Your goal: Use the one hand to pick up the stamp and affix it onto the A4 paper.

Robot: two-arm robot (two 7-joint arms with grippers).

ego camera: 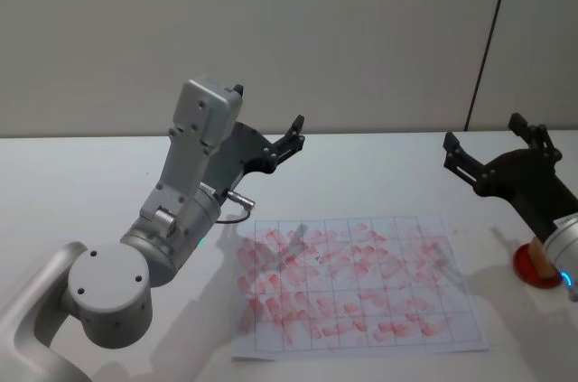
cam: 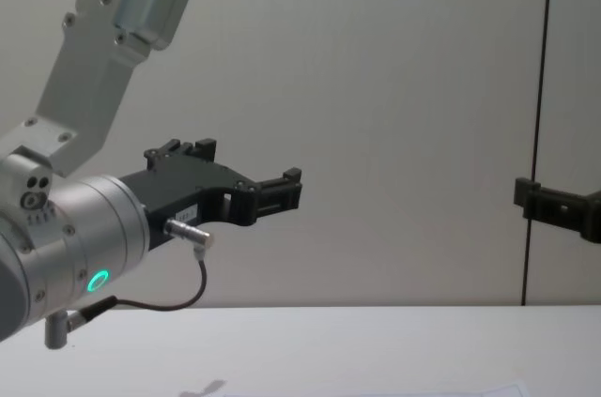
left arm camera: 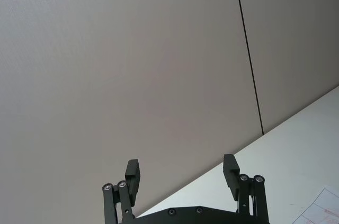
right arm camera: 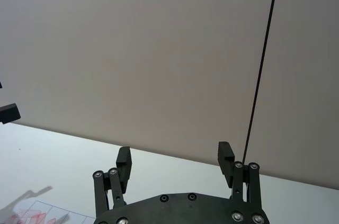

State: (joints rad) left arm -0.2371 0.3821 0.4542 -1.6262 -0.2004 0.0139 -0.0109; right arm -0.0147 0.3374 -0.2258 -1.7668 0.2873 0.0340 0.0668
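Note:
The A4 paper lies flat on the white table, ruled in a grid and covered with red stamp marks. Its corner also shows in the left wrist view and the right wrist view. The stamp, a red round base with a tan top, stands right of the paper, partly hidden by my right arm. My right gripper hangs open and empty in the air above and behind the stamp. My left gripper is raised open over the table behind the paper's left end, holding nothing.
A plain wall with a dark vertical seam rises behind the table's far edge. My left arm's silver links stand over the table left of the paper. Bare tabletop stretches between the paper and the wall.

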